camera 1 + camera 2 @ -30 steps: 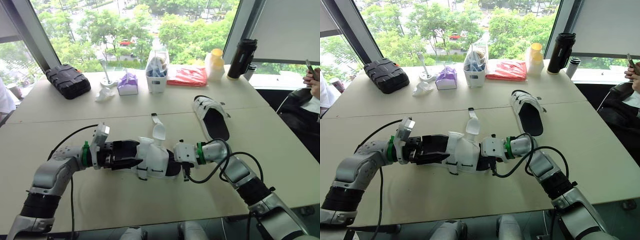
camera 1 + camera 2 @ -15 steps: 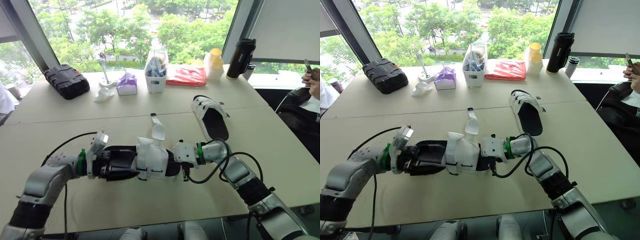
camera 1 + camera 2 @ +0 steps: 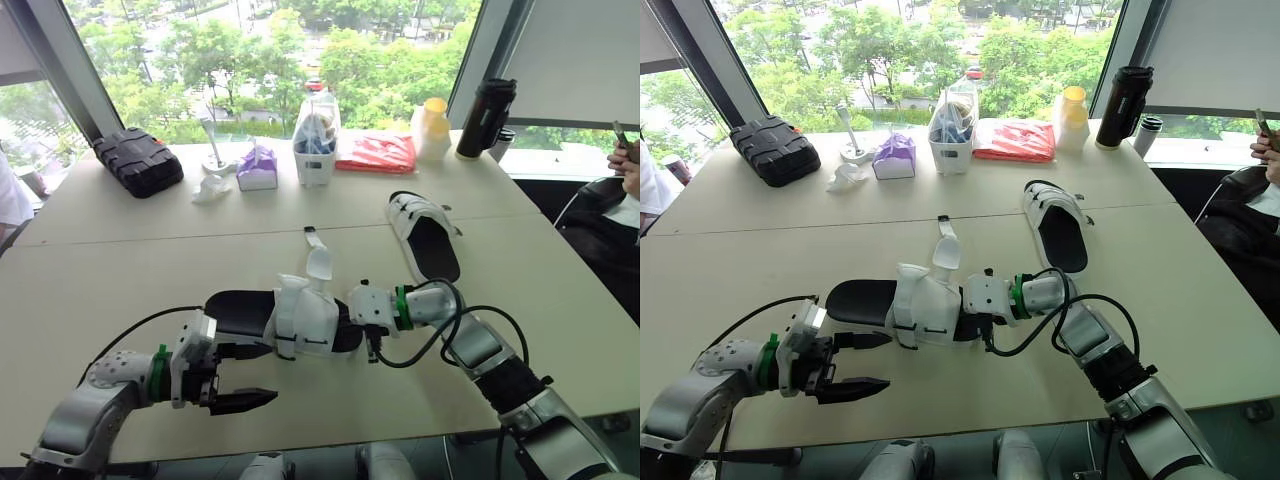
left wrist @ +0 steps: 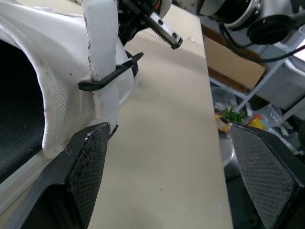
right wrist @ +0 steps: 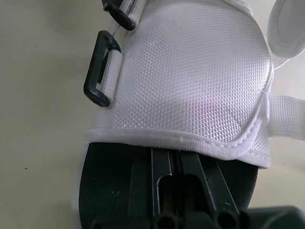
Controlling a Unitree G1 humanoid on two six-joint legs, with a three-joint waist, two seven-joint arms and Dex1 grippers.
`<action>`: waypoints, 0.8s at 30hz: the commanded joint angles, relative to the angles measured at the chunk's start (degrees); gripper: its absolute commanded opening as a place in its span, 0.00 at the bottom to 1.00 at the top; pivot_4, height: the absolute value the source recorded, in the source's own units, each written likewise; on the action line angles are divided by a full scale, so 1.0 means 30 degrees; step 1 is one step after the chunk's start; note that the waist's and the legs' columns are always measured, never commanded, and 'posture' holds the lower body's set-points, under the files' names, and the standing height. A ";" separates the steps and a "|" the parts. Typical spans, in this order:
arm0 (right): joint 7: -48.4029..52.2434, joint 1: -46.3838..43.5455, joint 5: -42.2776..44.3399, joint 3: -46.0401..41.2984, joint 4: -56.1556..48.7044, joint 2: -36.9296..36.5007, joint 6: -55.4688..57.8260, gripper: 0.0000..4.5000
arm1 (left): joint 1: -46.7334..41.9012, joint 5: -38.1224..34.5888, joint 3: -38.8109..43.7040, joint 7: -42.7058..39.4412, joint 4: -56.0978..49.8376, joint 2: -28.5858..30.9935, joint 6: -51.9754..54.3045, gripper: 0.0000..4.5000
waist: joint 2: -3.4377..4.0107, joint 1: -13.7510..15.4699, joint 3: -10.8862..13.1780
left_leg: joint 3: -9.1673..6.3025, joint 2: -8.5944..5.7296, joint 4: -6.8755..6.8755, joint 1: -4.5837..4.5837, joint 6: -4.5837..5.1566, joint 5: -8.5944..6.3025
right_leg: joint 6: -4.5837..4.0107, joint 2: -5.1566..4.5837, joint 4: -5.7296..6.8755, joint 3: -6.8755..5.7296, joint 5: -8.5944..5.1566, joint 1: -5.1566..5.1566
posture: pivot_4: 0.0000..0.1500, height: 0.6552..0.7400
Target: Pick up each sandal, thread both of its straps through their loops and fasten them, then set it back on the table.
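Note:
A white sandal point(image 3: 303, 315) with a black footbed lies mid-table, its heel pointing left. One white strap point(image 3: 316, 260) lies loose toward the far side, out of the black loops point(image 5: 99, 70). My right gripper point(image 3: 347, 322) is shut on the sandal's footbed, reaching under the white upper point(image 5: 190, 81) from the toe end. My left gripper point(image 3: 240, 378) hovers open close to the table's near edge, apart from the sandal's heel; its fingers point(image 4: 85, 164) are spread wide with nothing between them. A second sandal point(image 3: 425, 235) lies at the right, further back.
Along the far edge stand a black case point(image 3: 138, 160), a purple tissue pack point(image 3: 257, 168), a white basket point(image 3: 315, 150), a red packet point(image 3: 375, 152), a yellow-lidded bottle point(image 3: 432, 128) and a black tumbler point(image 3: 484, 115). A person point(image 3: 625, 185) sits at the right edge.
My left gripper has come off the sandal's heel end and drawn back toward the near edge, now open. The sandal's black footbed is uncovered. The right gripper has kept its hold.

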 commanded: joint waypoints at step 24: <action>0.0057 0.0098 -0.0316 0.0097 0.0054 -0.0219 0.0297 0.00 | -0.1805 0.1741 -0.2307 0.0369 0.2779 -0.2243 -0.1821 0.19 | -0.0002 0.0001 0.0000 | -0.0002 -0.0003 0.0002 -0.0002 0.0001 0.0000 | 0.0060 0.0000 -0.0005 -0.0005 0.0034 0.0000 | 1.00 1.00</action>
